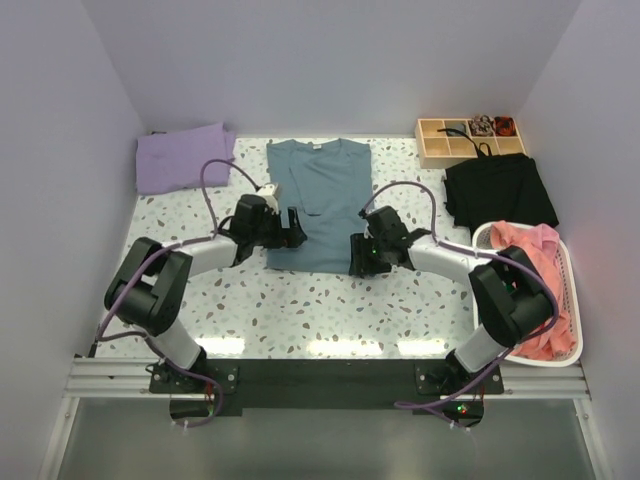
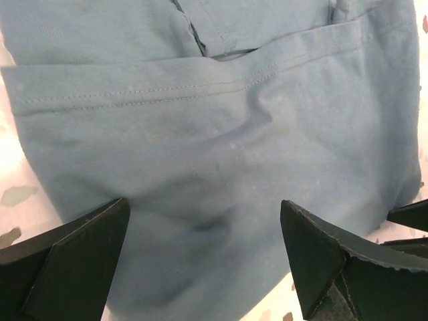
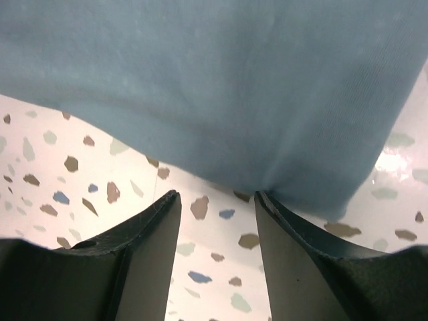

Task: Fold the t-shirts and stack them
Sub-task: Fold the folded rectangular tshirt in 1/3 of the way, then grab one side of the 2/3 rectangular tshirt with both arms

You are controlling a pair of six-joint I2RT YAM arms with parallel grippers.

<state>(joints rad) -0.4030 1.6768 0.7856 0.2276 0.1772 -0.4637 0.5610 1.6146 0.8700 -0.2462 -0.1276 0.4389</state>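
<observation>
The slate-blue t-shirt (image 1: 318, 205) lies folded into a long strip in the middle of the table, collar at the far end. It fills the left wrist view (image 2: 221, 134) and the top of the right wrist view (image 3: 221, 87). My left gripper (image 1: 291, 230) is open at the strip's near left edge, jaws wide over the cloth (image 2: 204, 234). My right gripper (image 1: 358, 254) is open at the near right corner, its fingertips just short of the cloth's edge (image 3: 217, 197). A folded lavender t-shirt (image 1: 183, 156) lies at the far left.
A white basket (image 1: 565, 300) holding salmon-pink t-shirts (image 1: 535, 270) stands at the right. A black garment (image 1: 498, 190) lies behind it. A wooden compartment tray (image 1: 468, 140) sits at the far right. Walls close the table on three sides.
</observation>
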